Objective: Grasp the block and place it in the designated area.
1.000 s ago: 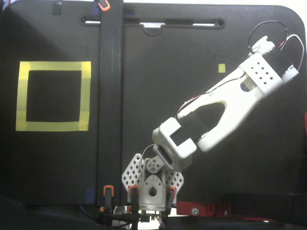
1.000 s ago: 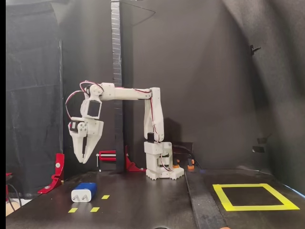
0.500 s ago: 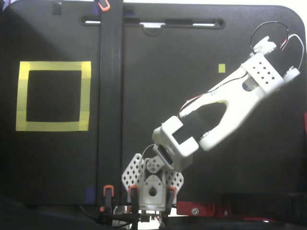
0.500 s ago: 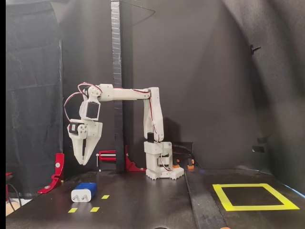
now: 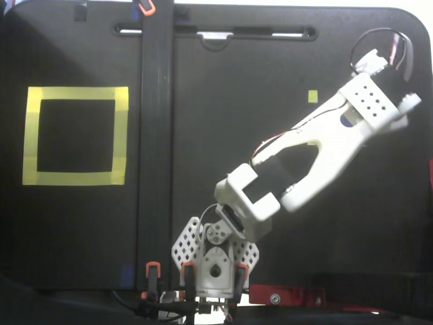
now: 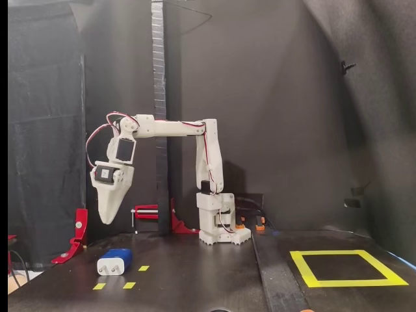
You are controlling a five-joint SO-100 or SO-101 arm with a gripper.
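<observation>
The dark blue block (image 6: pixel 114 262) lies on the black table at the front left of a fixed view, its pale end with two prongs facing the camera. My white gripper (image 6: pixel 106 220) hangs point-down a short way above it, slightly to its left, touching nothing. Its fingers overlap edge-on, so no gap shows. In the top-down fixed view the wrist (image 5: pixel 369 108) hides the fingertips and all but a bit of the block. The designated area, a square frame of yellow tape (image 6: pixel 338 283), lies at the front right, and at the left (image 5: pixel 74 93) seen from above.
Small yellow tape squares (image 6: pixel 129 285) lie around the block; one (image 5: pixel 312 96) shows from above. A raised black strip (image 5: pixel 155 135) runs across the table between block and frame, below a black post (image 6: pixel 158 97). Red clamps (image 6: pixel 78 234) stand at the left edge.
The wrist has rolled, so the two fingers that showed a gap now overlap edge-on. The gripper also shifted slightly left over the block. The block has not moved.
</observation>
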